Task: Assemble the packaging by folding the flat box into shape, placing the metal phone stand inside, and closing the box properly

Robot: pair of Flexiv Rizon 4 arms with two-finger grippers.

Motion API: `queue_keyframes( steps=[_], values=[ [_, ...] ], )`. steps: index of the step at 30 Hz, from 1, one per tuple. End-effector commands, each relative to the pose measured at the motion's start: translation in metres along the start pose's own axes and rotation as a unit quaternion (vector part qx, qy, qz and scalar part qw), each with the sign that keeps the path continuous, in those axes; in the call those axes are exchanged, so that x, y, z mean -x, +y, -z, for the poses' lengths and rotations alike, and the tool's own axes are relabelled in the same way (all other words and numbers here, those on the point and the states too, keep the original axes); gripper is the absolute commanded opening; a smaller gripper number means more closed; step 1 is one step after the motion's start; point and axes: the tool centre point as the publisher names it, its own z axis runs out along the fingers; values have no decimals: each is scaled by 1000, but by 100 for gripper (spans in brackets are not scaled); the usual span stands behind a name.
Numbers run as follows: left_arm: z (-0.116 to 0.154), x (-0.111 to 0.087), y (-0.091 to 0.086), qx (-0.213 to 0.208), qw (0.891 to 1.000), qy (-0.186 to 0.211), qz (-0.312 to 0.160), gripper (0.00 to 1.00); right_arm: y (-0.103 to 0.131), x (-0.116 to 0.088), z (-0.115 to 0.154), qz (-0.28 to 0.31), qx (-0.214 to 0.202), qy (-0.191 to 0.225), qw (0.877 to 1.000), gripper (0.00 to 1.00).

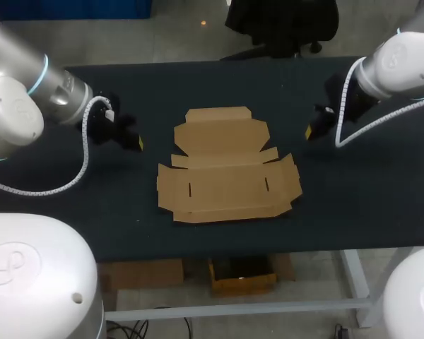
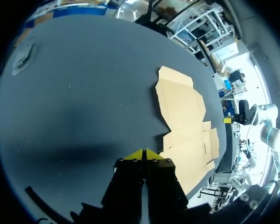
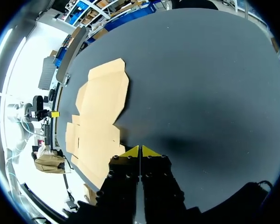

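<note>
A flat, unfolded cardboard box (image 1: 226,169) lies in the middle of a dark table (image 1: 353,212), its flaps spread out, with fold creases and two short slots in the larger panel. The left gripper (image 1: 131,139) hangs off the box's left side and the right gripper (image 1: 312,131) off its right side, neither touching it. In each wrist view the two yellow tips meet with nothing between them, so both sets of jaws are clenched and empty. A metal phone stand shows at the far left of the table

The box looks light and thin. It is probably stiff across each panel, ready to bend along its creases, and likely to slide if pushed from one side only. Lying flat, it offers little to pinch. The outer flap edges nearest each gripper seem the best places to get under and lift, while the other arm presses the middle panel down to steady it
</note>
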Motion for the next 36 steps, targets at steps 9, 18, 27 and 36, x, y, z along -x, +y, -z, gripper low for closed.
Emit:
queue_keyframes(
  steps=[9,18,27,36],
  values=[
    [-28,-2,2,13,1000,11,-9,0,2,0,-16,10,1,19,1000,0],
    [-37,-9,6,14,1000,13,-11,0,3,-6,-36,26,-8,37,999,0],
    [-43,-8,6,12,1000,24,-14,0,3,-9,-49,27,-12,43,999,0],
    [-51,-9,1,17,999,30,-17,0,2,-17,-59,27,-11,51,998,0]
  ],
)
